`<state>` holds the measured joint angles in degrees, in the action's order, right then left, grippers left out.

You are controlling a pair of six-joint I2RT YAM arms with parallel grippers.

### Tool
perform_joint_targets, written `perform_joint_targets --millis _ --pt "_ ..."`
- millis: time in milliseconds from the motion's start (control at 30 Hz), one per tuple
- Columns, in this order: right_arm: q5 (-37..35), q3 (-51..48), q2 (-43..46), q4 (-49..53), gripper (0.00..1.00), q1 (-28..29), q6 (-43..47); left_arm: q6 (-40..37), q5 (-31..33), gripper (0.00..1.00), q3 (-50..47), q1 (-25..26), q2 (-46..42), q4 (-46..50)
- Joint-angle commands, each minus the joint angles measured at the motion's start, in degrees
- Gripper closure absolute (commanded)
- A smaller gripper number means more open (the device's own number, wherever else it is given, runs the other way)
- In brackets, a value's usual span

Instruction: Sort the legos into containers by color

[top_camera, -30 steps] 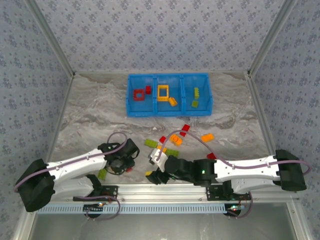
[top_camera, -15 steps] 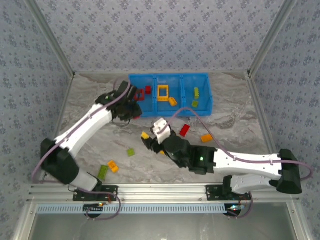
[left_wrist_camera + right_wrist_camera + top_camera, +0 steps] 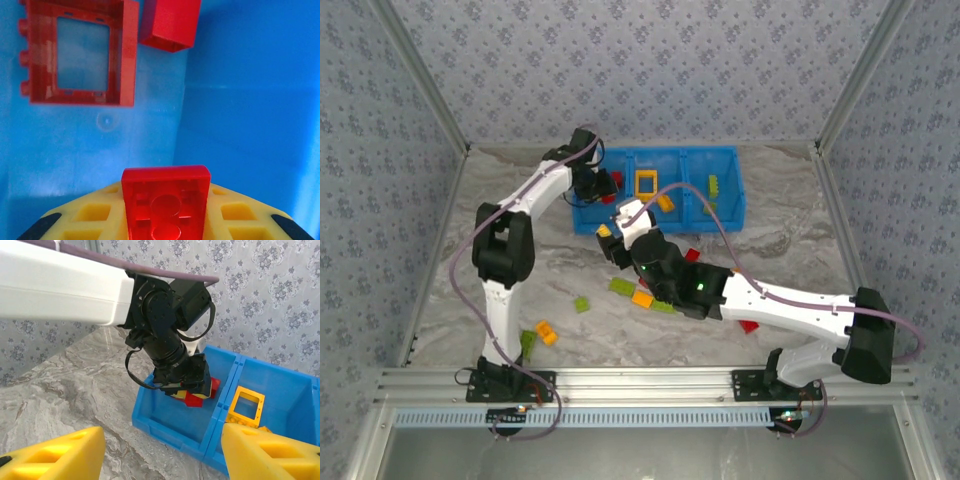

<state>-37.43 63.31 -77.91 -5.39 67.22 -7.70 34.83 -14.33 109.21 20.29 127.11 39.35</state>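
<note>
**A:** How do the jaws stand?
**B:** The left gripper (image 3: 165,220) pinches a flat, glossy red lego (image 3: 166,192) between yellow waffled fingers. It hangs over the left compartment of the smooth blue tray (image 3: 725,222), near a red square frame (image 3: 80,55). The right gripper (image 3: 162,455) gapes with nothing in it.

No readable writing is showing anywhere: no text, label, brand name, number or sign is appearing on any surface in the three views.
</note>
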Motion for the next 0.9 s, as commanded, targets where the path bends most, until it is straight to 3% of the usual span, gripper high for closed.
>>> perform_joint_targets --millis 0,200,500,700,867 --pt "1.1 0.6 -0.5 0.7 0.35 -0.6 -2.7 -1.9 -3.2 0.73 4.7 0.0 1.7 -0.2" --pt "2.2 -0.2 -0.5 1.3 0.35 -1.3 -5.0 -1.6 -2.7 0.65 7.1 -0.3 4.6 0.0" --pt "4.2 -0.4 -0.6 4.7 0.35 -1.2 -7.1 -1.7 -1.5 0.42 8.1 -0.6 3.4 2.4" --pt "11.1 -3.3 -0.7 6.9 0.36 -0.1 -6.9 -1.7 0.7 0.40 3.6 -0.6 -6.3 4.0" --pt "18.4 -7.2 -3.6 6.3 0.36 2.9 -8.1 0.9 5.2 0.40 -13.6 -0.8 -25.8 4.1"
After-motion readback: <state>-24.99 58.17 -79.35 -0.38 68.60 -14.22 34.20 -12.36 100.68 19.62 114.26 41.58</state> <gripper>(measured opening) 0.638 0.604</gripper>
